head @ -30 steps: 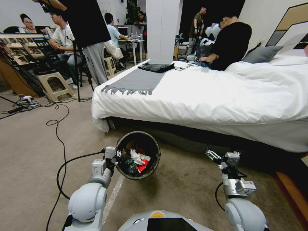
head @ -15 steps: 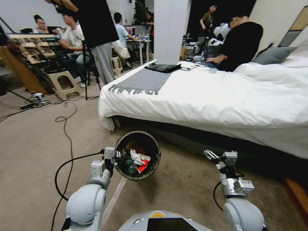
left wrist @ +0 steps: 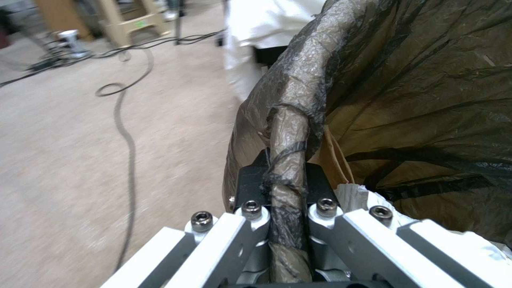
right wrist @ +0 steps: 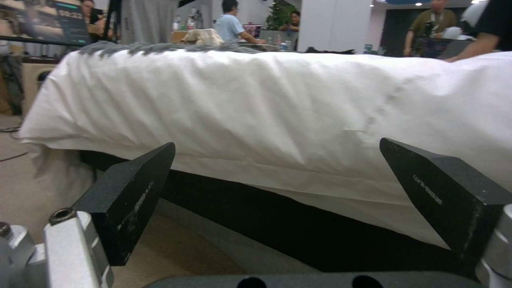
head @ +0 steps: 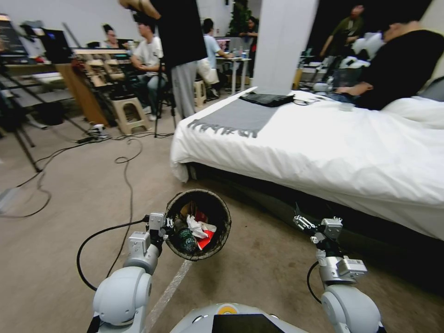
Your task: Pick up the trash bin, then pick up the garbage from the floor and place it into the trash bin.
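The trash bin (head: 211, 202), lined with a dark bag, hangs tilted above the floor with its mouth facing me. My left gripper (head: 167, 225) is shut on its rim; the left wrist view shows the fingers (left wrist: 251, 188) pinching the bag-wrapped rim (left wrist: 299, 92). Garbage (head: 200, 229) lies inside the bin: white tissue, a red-and-white packet, a dark bottle and brown paper (left wrist: 333, 160). My right gripper (head: 299, 221) hovers low near the bed's side, open, with nothing between its black fingers (right wrist: 133, 192).
A white-covered bed (head: 323, 148) with a dark base stands close ahead and to the right. Black cables (head: 125, 185) trail across the floor on the left. A stool (head: 127, 113), tripods and seated people fill the back. A pale tape line (head: 169, 291) crosses the floor.
The whole picture has slid to the right, so the camera has turned left. Both arms and the held bin keep the same place before me.
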{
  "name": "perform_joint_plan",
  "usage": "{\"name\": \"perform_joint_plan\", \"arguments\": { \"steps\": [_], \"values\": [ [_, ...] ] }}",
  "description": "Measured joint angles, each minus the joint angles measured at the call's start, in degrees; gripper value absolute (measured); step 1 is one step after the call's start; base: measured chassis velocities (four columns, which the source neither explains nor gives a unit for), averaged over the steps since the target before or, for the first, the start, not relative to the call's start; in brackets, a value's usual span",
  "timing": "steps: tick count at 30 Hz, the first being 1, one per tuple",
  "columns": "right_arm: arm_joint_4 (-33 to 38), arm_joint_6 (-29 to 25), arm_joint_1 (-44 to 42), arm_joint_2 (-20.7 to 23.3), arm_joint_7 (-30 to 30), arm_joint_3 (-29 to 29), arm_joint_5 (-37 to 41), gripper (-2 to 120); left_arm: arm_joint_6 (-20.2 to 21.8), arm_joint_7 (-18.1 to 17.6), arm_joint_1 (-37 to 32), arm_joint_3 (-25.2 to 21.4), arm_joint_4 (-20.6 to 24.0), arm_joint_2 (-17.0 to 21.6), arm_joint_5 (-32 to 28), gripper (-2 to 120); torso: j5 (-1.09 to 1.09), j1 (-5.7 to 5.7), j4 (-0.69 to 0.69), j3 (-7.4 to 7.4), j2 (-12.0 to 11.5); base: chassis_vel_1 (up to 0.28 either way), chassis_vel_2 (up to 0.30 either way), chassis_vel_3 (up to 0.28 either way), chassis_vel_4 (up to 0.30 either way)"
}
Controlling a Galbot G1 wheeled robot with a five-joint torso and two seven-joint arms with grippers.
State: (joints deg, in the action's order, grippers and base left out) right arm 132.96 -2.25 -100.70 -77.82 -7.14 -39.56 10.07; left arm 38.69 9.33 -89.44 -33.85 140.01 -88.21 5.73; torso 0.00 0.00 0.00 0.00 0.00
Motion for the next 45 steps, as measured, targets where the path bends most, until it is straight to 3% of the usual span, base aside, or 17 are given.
{"name": "perform_joint_plan", "arguments": {
  "steps": [45],
  "values": [
    [-0.4,2.7,1.7,-0.5,-1.4,1.1,0.7,100,0.0,0.0,0.9,-0.9,-0.3,0.2,-1.5,1,0.00,0.00,0.00,0.00,0.0,0.109,0.116,0.113,0.111]
  ]
}}
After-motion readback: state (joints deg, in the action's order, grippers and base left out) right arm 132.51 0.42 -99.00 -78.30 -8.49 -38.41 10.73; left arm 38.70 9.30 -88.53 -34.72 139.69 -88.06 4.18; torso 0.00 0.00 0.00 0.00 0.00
